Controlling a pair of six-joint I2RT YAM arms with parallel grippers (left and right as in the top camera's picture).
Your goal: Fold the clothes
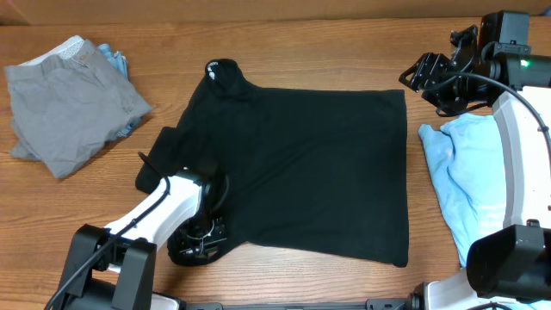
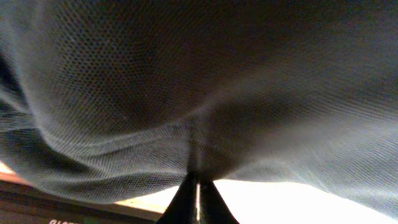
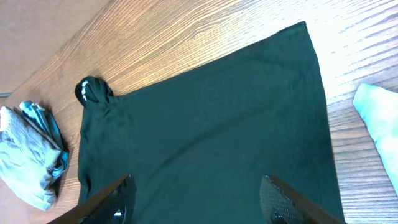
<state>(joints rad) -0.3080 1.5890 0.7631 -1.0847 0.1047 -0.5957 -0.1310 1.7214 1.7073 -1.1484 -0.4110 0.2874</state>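
Fold just starting — left gripper (image 2: 196, 179) jaws pinch the black tee (image 1: 318, 164) at its edge, right gripper (image 3: 196, 200) jaws spread, empty — next: lift and carry the edge across.

Bare table (image 1: 284, 43) runs along the far edge beyond the black T-shirt (image 1: 310, 164) and is passable. A narrow bare lane separates the shirt from the grey garment (image 1: 69, 103) at left. At right, only a narrow strip lies between the shirt's edge and the light-blue tee (image 1: 456, 164). Obstructions: the left arm (image 1: 164, 207) covers the shirt's near-left corner, and the right arm (image 1: 516, 164) overlies the tee.
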